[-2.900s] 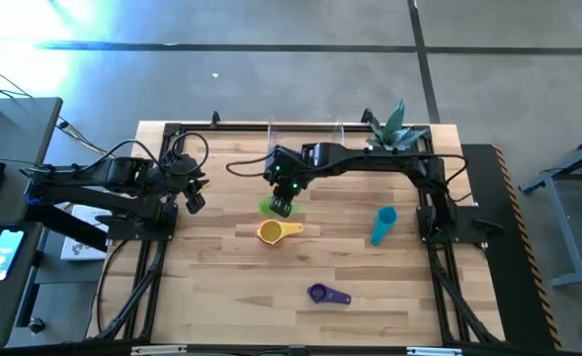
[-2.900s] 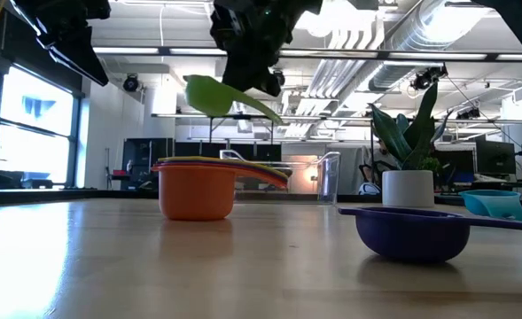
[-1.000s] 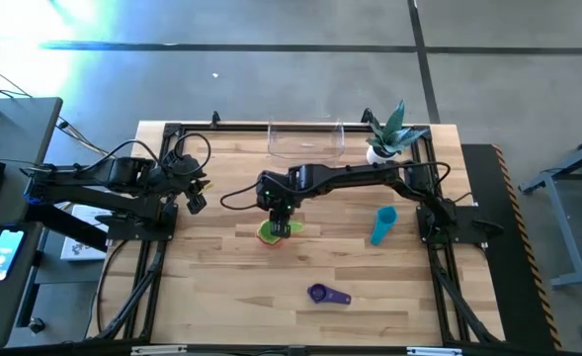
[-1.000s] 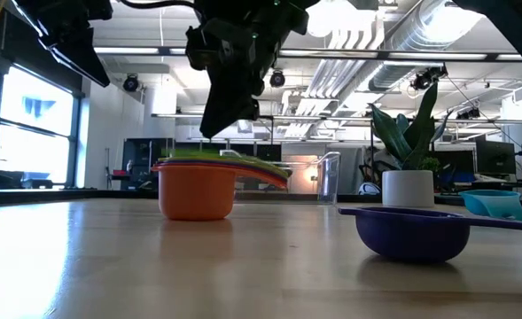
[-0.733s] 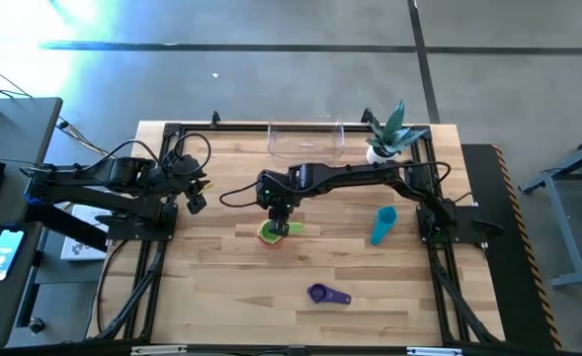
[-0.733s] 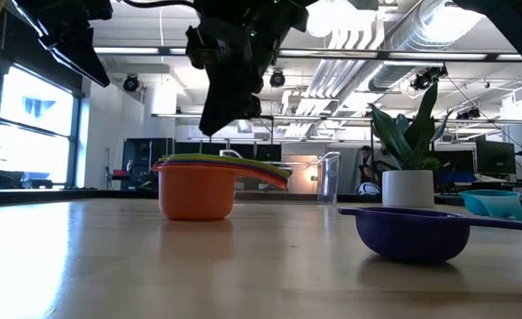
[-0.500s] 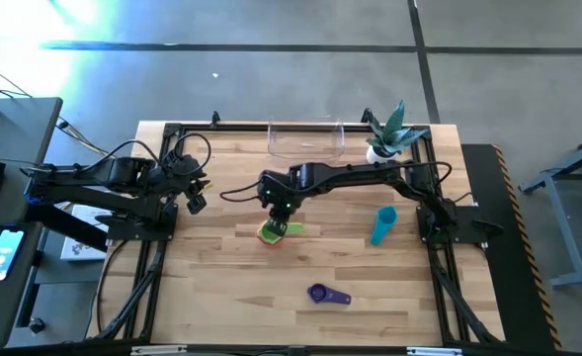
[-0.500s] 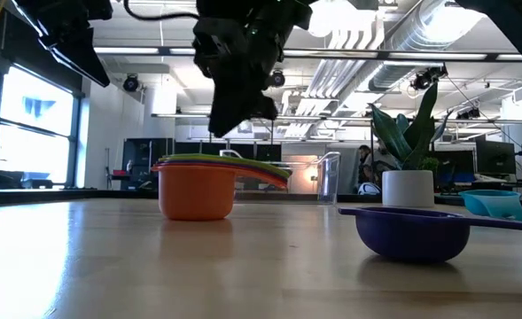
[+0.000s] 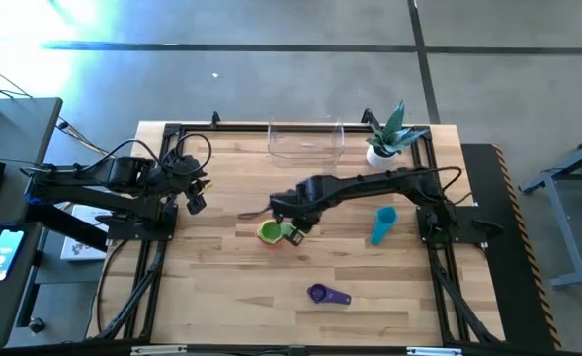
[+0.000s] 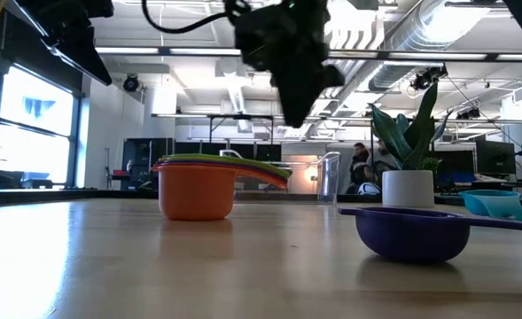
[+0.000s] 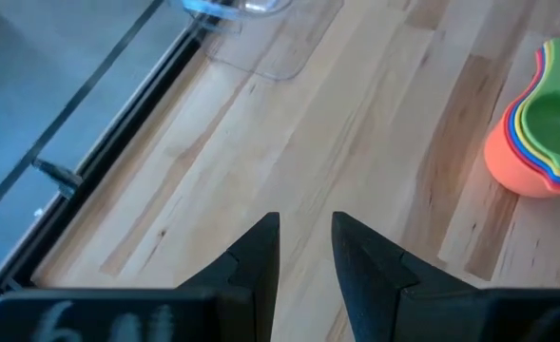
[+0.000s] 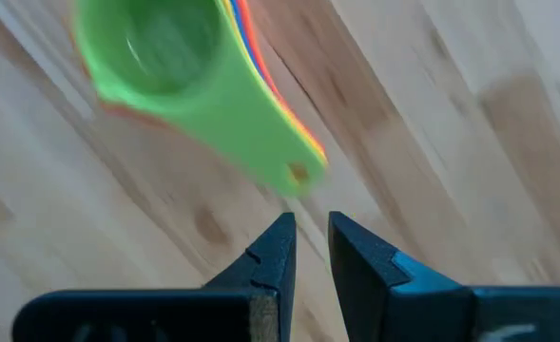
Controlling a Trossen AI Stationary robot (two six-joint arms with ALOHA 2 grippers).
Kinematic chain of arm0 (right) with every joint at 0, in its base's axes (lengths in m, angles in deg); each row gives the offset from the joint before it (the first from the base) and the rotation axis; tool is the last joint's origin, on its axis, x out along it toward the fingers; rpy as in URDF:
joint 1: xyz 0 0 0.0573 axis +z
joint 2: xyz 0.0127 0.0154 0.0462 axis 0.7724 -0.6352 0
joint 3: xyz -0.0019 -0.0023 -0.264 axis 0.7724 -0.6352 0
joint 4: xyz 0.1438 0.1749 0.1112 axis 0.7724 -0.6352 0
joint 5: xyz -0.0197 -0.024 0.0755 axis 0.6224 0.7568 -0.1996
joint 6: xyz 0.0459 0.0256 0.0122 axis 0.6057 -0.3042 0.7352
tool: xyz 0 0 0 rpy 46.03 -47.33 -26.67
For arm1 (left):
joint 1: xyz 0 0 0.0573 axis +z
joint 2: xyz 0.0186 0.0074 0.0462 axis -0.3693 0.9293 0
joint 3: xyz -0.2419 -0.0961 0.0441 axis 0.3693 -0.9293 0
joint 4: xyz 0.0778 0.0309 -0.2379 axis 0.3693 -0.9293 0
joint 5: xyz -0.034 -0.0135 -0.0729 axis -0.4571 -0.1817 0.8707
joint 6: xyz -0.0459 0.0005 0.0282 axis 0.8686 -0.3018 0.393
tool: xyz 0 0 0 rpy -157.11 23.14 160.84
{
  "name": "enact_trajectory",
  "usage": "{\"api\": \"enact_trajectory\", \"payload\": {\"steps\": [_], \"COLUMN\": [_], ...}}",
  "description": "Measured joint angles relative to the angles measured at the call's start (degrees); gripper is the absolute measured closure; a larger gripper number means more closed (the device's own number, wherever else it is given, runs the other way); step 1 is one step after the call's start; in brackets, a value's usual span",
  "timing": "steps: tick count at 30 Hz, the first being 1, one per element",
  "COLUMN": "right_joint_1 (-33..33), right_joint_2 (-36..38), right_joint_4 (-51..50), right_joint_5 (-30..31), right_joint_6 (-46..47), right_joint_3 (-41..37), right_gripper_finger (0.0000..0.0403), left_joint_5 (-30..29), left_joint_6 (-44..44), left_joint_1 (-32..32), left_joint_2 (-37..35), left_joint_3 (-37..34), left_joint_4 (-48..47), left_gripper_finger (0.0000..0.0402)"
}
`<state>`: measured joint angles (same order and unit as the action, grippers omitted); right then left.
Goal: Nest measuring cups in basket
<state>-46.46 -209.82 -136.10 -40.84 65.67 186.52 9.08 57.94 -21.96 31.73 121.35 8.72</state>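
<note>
The right gripper (image 9: 292, 233) hung just beside the stack of measuring cups (image 9: 270, 232) near the middle of the worktop (image 9: 221, 287), its fingers nearly together with only a narrow gap between them and nothing held. The green cup (image 12: 180, 71) sat on top of that stack, nested above yellow, red and blue rims inside the orange cup (image 10: 196, 191), its handle pointing toward the gripper's fingertips. The purple cup (image 9: 327, 294) lay alone toward the near edge of the worktop, and the light blue cup (image 9: 381, 224) lay well off to the right of the stack. The clear basket (image 9: 305, 143) stood at the far edge with no cups in it, the white pot with a plant (image 9: 382, 146) just beside it. The left gripper (image 9: 194, 194) waited over the left side of the worktop, fingers narrowly parted and empty.
</note>
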Motion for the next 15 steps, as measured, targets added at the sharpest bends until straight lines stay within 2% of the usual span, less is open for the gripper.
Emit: {"api": "enact_trajectory", "payload": {"steps": [5, 9, 15], "right_joint_1": [2.5, 3.9, 5.3], "right_joint_2": [2.1, 4.8, 13.6], "right_joint_4": [-6.5, -10.2, -10.1], "right_joint_5": [3.5, 6.8, 8.2], "right_joint_6": [4.3, 8.6, 16.6], "right_joint_3": [-0.7, -4.2, -16.1], "right_gripper_finger": [0.0345, 0.0345, 0.0345], "left_joint_5": [-0.7, -1.3, -1.3], "left_joint_6": [-1.6, -2.9, -4.0], "left_joint_1": [0.0, 0.0, 0.0], "left_joint_2": [0.0, 0.0, 0.0], "left_joint_3": [0.0, 0.0, 0.0], "left_joint_4": [2.9, 4.8, 5.1], "left_gripper_finger": [0.0312, 0.0312, 0.0312]}}
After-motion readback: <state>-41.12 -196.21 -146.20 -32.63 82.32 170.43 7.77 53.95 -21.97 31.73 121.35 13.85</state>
